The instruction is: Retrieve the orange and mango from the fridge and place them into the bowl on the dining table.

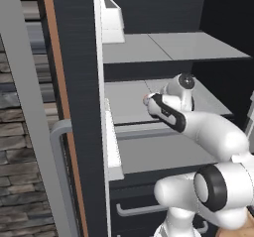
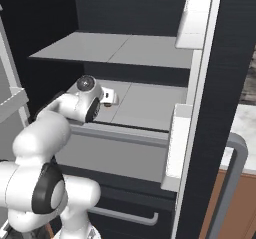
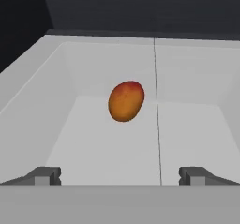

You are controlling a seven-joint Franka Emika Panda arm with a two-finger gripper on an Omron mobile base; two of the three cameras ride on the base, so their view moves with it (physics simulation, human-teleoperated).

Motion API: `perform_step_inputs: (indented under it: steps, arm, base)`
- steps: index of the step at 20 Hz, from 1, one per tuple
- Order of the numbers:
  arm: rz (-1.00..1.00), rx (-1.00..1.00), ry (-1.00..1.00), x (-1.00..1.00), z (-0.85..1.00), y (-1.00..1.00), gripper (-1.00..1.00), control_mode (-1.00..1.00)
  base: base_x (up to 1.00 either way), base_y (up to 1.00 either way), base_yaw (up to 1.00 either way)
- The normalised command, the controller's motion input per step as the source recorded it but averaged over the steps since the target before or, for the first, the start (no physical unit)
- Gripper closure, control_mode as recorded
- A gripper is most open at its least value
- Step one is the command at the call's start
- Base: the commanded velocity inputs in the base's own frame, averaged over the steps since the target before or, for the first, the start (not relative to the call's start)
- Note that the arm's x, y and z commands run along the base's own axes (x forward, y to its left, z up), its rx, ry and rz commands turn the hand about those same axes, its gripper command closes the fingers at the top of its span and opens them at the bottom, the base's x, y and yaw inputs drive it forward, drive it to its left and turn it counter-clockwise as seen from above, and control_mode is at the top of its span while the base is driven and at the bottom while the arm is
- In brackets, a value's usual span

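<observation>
Reaching into the open fridge (image 1: 79,82), arm stretched over the middle shelf (image 2: 140,108), wrist turned so the hand camera looks down onto the flat pale grey shelf. Gripper (image 3: 120,175) spread wide, both dark fingertips (image 3: 44,175) low in the hand view with nothing between them; nothing held. Mango (image 3: 125,101) lying on its side on the middle shelf, well ahead of the fingertips and roughly centred between them, just beside the thin seam that runs across the shelf. Blush of orange-red over yellow-orange skin, oval rather than round, hence read as the mango and not the orange.

Probably lined up this way on purpose: jaws fully apart to leave room for the fruit's broad side, hand aimed straight along the fruit so a plain advance brings a finger down each flank. Likely step in hand: approach before the first grasp. Judged early in the task, nothing carried yet.

Relative to the fridge: doors swung open on both sides, white door bins (image 1: 111,18) mounted on their inner faces, grey bar handle (image 1: 57,171) on the outer face of the door in the left base view, lower drawer with its own bar handle (image 2: 122,215) beneath the shelves. Upper shelf (image 1: 168,47) above the arm.

No brand, label or lettering readable anywhere on fridge, shelves or fruit.
</observation>
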Motion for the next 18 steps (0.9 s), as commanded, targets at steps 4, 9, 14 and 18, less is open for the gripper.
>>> perform_step_inputs:
  steps: [4,9,14,18]
  arm:
    - [0.0,0.0,0.03,0.36,-0.13,0.0,-1.0,-1.0]
    - [0.0,0.0,0.01,0.36,-0.18,0.0,-1.0,-1.0]
    - [0.0,0.0,0.0,0.34,-0.23,0.0,-1.0,-1.0]
    - [0.0,0.0,0.0,0.33,-0.16,0.01,-1.0,-1.0]
  base:
    - [0.0,0.0,0.0]
    - [0.0,0.0,0.0]
    - [0.0,0.0,0.0]
    - [0.0,0.0,0.0]
